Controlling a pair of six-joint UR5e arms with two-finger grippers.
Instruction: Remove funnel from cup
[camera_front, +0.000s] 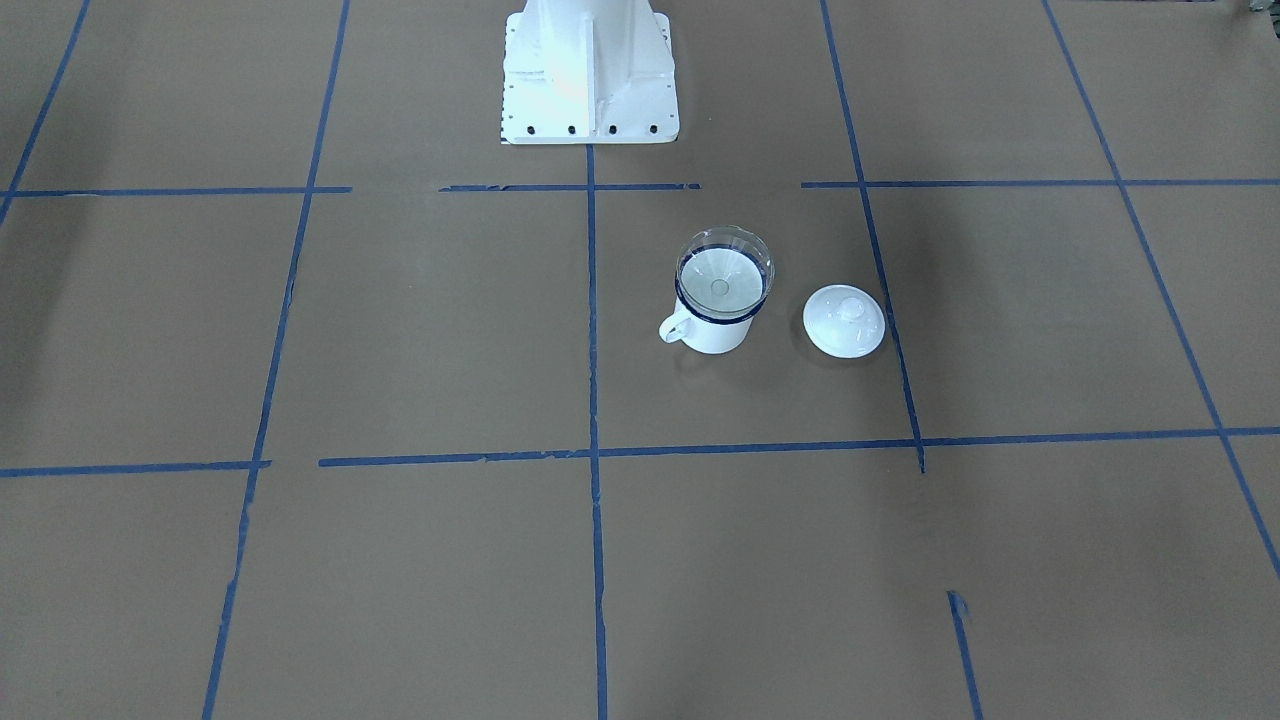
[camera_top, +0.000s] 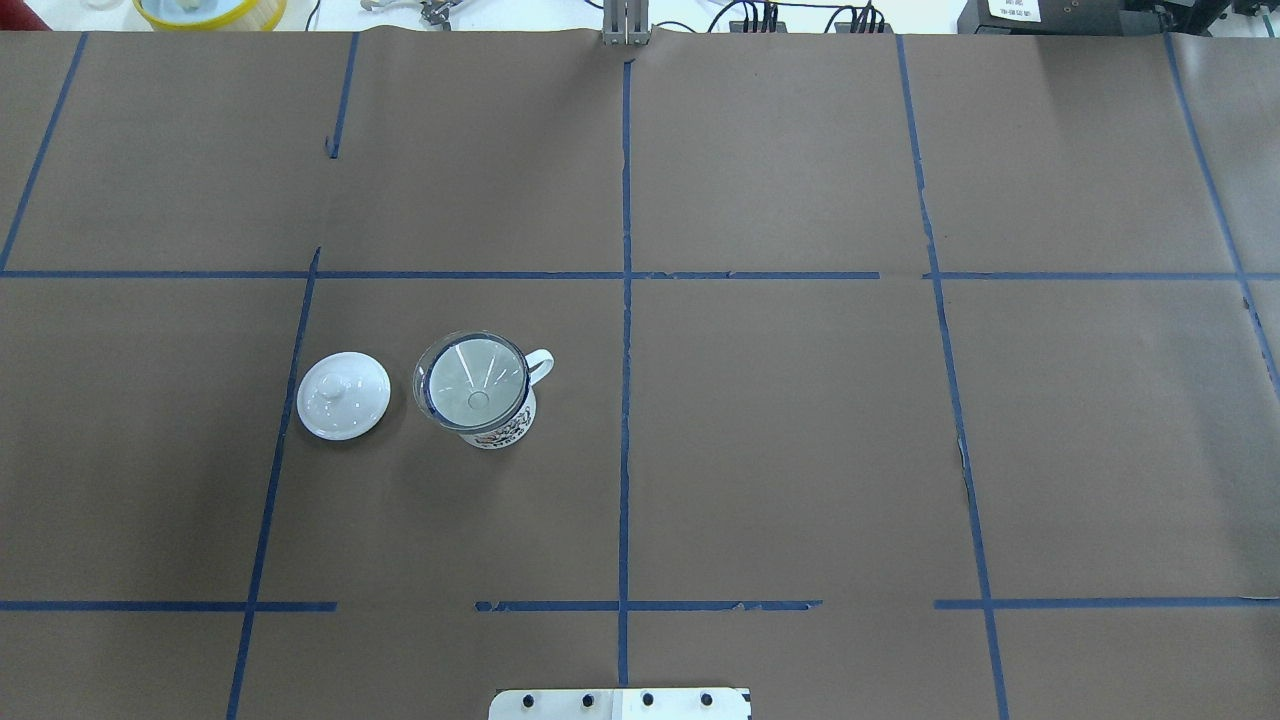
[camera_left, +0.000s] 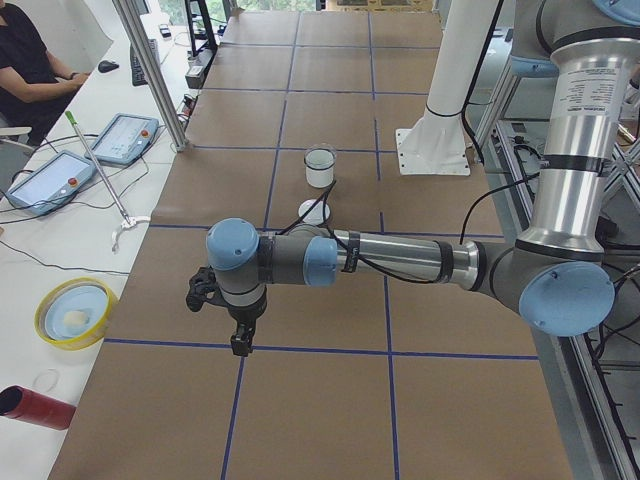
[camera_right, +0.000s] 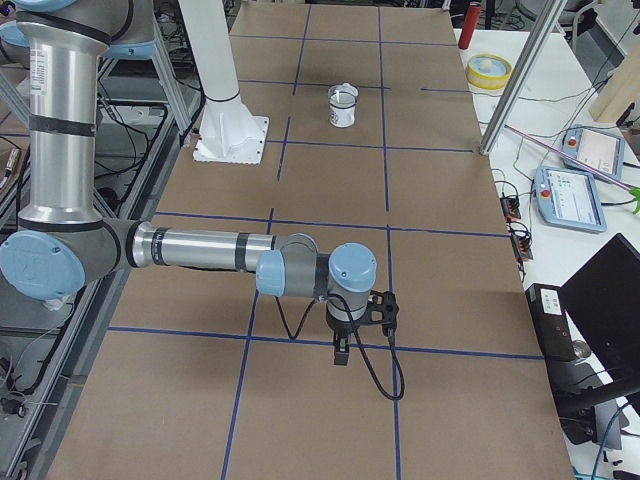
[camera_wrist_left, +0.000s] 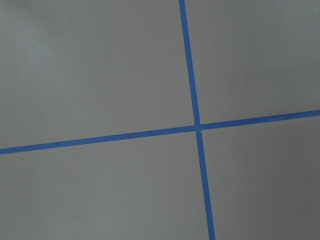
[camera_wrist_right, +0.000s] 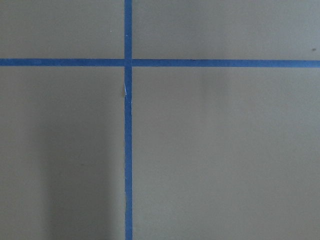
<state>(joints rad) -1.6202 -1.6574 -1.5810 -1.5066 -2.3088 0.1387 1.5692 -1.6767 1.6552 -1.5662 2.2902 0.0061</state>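
Overhead exterior, handling: small clear conical funnel (camera_top: 472, 385) judged light, stiff, slippery; pinch its raised rim
Look: wide see-through bowl; spout pointing down
Place: seated in white enamel mug with dark blue rim (camera_top: 503, 430); beside white domed lid (camera_top: 343, 394)
Claws: left gripper (camera_left: 241, 347), right gripper (camera_right: 342, 353) well apart from it; both open

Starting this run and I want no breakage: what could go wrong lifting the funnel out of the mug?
1. The funnel is clear and its bowl sits at the blue rim of the cup, so a grasp might catch the rim and tip or lift the cup, which nothing holds.
2. The lid lies close beside the cup, apart from it; an approach from that side could knock it.
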